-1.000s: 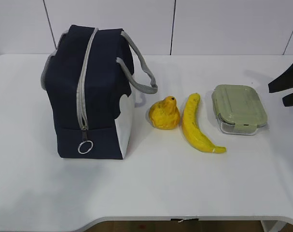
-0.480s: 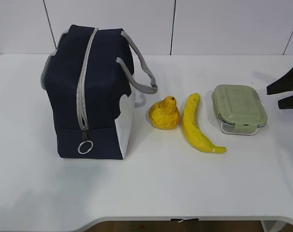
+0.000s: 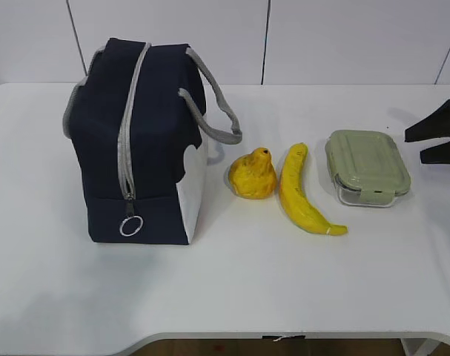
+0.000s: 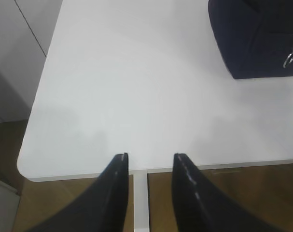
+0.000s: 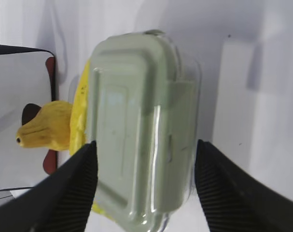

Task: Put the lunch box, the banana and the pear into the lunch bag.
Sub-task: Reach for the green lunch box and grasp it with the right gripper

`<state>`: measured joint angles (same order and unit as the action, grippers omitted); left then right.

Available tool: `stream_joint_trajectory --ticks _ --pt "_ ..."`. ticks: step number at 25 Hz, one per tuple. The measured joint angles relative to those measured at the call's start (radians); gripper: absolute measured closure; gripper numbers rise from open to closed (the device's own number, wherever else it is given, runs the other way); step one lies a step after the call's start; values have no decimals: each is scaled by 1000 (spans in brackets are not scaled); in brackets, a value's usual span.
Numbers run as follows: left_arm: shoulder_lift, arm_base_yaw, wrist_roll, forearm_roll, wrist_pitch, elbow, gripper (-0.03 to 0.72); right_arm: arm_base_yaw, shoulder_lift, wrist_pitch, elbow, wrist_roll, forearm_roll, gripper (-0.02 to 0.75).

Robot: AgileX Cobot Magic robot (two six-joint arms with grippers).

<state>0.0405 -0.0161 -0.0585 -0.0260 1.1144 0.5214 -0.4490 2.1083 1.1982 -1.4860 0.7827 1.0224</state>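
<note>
The lunch bag [image 3: 136, 133] stands upright at the left, its zipper running down to a ring pull [image 3: 130, 225]; one corner of the lunch bag [image 4: 257, 38] shows in the left wrist view. The pear [image 3: 253, 174], the banana [image 3: 300, 191] and the green-lidded lunch box [image 3: 367, 167] lie in a row to its right. My right gripper [image 3: 416, 147] hovers open just right of the lunch box, apart from it. In the right wrist view the lunch box [image 5: 136, 135] fills the space ahead of the right gripper [image 5: 145, 152]. My left gripper [image 4: 151, 157] is open and empty.
The white table's front-left edge [image 4: 78, 171] lies under the left gripper, with brown floor [image 4: 64, 208] below. A white wall [image 3: 321, 37] backs the table. Grey webbing handles [image 3: 217, 111] hang off the bag toward the pear.
The right gripper has edged left toward the lunch box and its jaws have narrowed slightly. Nothing else has moved.
</note>
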Motion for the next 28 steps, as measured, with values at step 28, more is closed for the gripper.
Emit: stream_joint_trajectory --ticks 28 --pt "2 0 0 0 0 0 447 60 95 -8 -72 6 17 237"
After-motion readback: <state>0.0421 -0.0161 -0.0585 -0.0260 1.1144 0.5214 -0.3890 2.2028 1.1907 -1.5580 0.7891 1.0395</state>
